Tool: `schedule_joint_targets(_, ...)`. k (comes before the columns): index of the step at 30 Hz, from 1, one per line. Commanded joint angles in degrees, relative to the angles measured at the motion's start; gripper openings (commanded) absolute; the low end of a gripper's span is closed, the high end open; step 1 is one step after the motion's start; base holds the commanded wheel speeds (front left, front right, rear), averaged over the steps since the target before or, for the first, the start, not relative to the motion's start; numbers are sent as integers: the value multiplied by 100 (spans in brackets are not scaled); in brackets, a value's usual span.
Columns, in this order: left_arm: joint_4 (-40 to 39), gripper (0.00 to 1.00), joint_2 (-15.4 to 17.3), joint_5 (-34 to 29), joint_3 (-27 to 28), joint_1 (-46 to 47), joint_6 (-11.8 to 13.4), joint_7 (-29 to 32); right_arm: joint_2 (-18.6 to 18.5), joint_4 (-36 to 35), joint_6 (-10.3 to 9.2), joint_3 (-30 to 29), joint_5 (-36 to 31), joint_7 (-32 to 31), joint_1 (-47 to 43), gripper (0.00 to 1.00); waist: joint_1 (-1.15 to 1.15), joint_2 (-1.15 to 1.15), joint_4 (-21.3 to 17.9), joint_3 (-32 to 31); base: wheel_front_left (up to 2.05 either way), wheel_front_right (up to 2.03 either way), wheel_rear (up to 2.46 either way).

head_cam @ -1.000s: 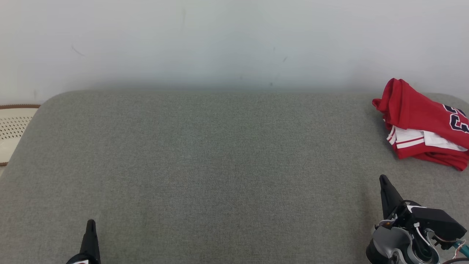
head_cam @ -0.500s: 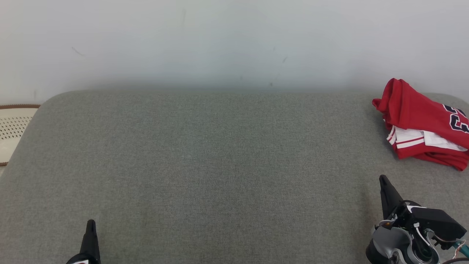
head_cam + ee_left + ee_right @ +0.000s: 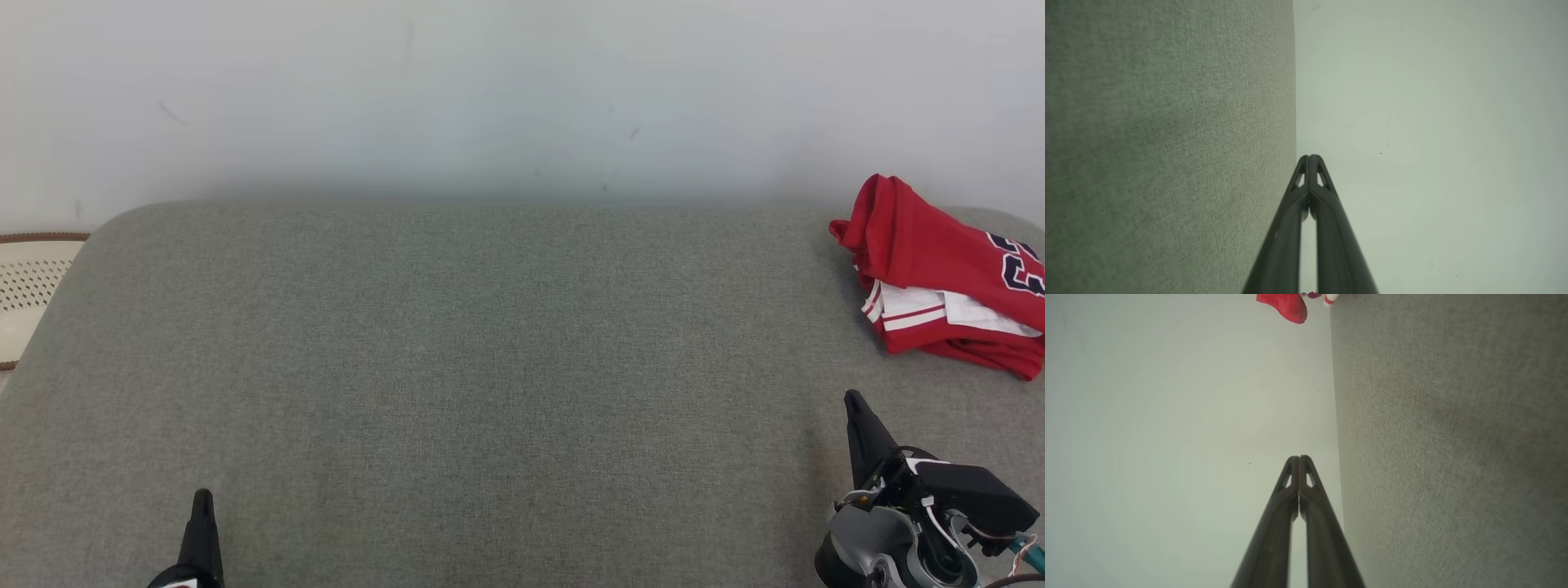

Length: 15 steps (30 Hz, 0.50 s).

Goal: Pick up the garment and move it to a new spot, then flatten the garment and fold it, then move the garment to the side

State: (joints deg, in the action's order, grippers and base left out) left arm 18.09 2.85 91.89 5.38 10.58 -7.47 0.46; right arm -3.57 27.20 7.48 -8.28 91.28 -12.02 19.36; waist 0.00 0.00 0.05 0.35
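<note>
My left gripper (image 3: pixel 202 500) sits at the near left of the grey upholstered surface (image 3: pixel 490 367), pointing toward the far wall (image 3: pixel 522 90). In the left wrist view its two dark fingers (image 3: pixel 1286 232) meet at the tips, pressed together, with nothing between them. It holds nothing.

My right gripper (image 3: pixel 853 400) sits at the near right of the same surface, also pointing toward the far side. In the right wrist view its two fingers are drawn together tip to tip, with only a narrow slit lower down their length. It holds nothing.

The garment (image 3: pixel 939 269) lies at the far right of the surface, close to the far edge, and runs out of the head view on the right. It is red, with white panels trimmed in red stripes along its near side and dark numerals on its upper face near the right edge. It is bunched in layers, not spread flat, and its left end stands up in a rounded fold. It lies farther away than my right gripper and a little to the right of it, well apart from it. My left gripper is across the width of the surface from it.

Between the two grippers the surface is plain grey weave. Beyond its left edge a cream perforated object with a brown rim (image 3: pixel 24 286) shows in part. I cannot tell what it is.
</note>
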Motion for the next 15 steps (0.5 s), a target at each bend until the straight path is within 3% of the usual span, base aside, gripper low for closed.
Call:
schedule_joint_targets(1, 7, 0, 5, 54, 23, -3, -11, 13, 17, 15, 2, -6, -40, -9, 5, 0, 0, 0, 0, 0, 0, 0, 0)
schedule_joint_targets(15, 7, 0, 5, 54, 23, -3, -11, 13, 24, 15, 2, -16, -55, -18, 7, 0, 0, 0, 0, 0, 0, 0, 0)
